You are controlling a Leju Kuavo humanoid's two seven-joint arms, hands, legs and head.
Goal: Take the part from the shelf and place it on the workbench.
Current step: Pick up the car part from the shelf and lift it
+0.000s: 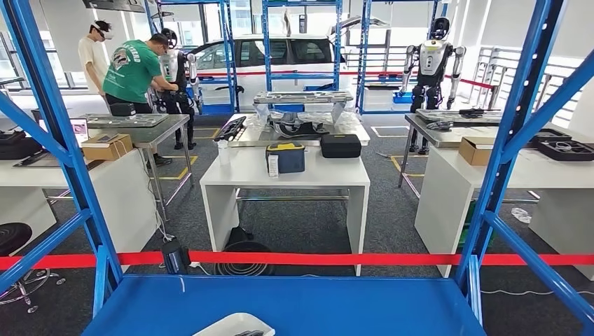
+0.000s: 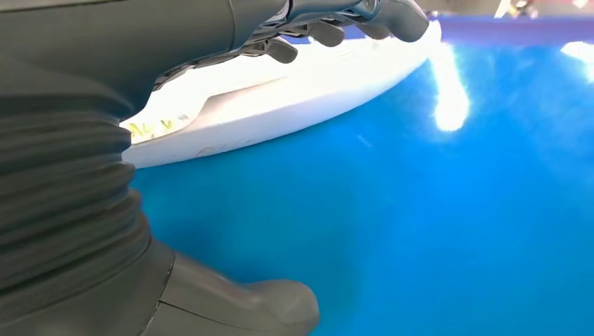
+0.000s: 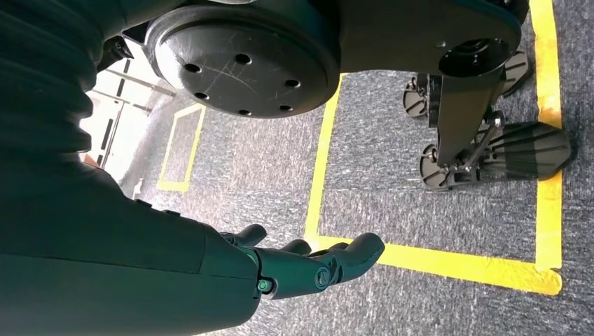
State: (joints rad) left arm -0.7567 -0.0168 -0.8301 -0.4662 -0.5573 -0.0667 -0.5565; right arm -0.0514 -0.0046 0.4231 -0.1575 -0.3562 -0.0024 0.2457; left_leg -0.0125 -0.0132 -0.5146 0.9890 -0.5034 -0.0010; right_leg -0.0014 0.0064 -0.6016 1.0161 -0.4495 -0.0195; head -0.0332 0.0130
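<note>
A white, flat, curved part [image 1: 235, 325] lies on the blue shelf board [image 1: 315, 301] at the near edge of the head view. In the left wrist view my left hand [image 2: 210, 35] reaches over the white part [image 2: 280, 105]. Its dark fingers [image 2: 336, 28] lie along the part's far rim and its thumb [image 2: 266, 308] stays apart over the blue board [image 2: 434, 210]. I see no grip closed on the part. My right hand [image 3: 301, 266] hangs beside my body over grey carpet, fingers loosely extended and holding nothing.
Blue shelf uprights [image 1: 52, 140] [image 1: 511, 140] and a red tape [image 1: 294, 258] frame the view ahead. Beyond stand a white table [image 1: 245, 171] with a blue bag and black case, side benches with boxes, two people [image 1: 133, 70] and two other robots.
</note>
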